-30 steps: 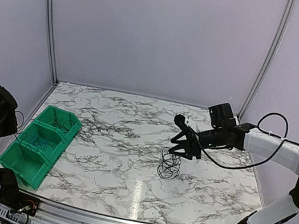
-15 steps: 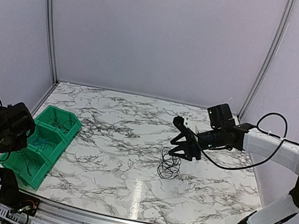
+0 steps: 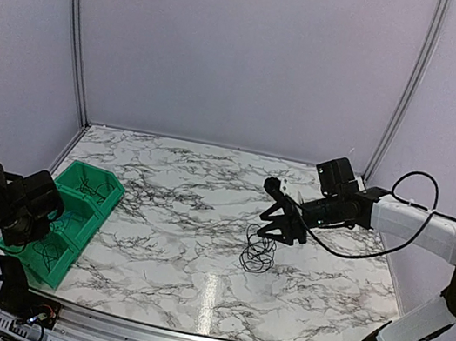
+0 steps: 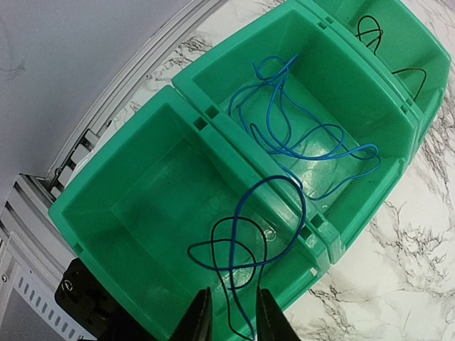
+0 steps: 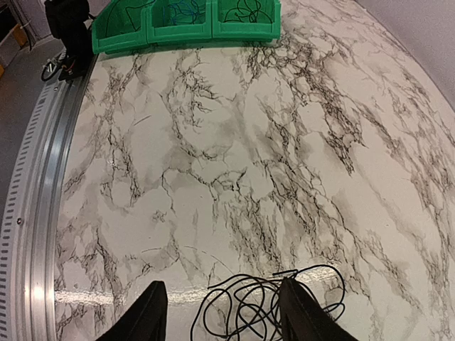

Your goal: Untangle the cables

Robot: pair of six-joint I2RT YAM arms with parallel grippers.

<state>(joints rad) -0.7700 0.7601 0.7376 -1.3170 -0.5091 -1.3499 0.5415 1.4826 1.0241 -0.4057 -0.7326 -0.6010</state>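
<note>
A tangle of thin black cables (image 3: 257, 253) lies on the marble table right of centre, and shows too in the right wrist view (image 5: 264, 307). My right gripper (image 3: 276, 228) (image 5: 226, 316) hovers just above it, open, with nothing between the fingers. A green three-compartment bin (image 3: 93, 175) sits at the left. My left gripper (image 3: 43, 225) (image 4: 232, 323) is over its near compartment, jaws slightly apart. A blue and a black cable (image 4: 238, 238) loop down between them. Another blue cable (image 4: 306, 135) lies in the middle compartment. The far compartment holds black wire (image 4: 371, 30).
The bin (image 5: 186, 21) sits close to the table's left edge and the metal rail (image 4: 106, 92). The front rail (image 5: 32, 213) runs along the near edge. The left arm's base (image 5: 67, 25) stands beside the bin.
My left arm has come down towards the green bin, and its jaws have parted a little. The right arm and the black tangle have not moved.
</note>
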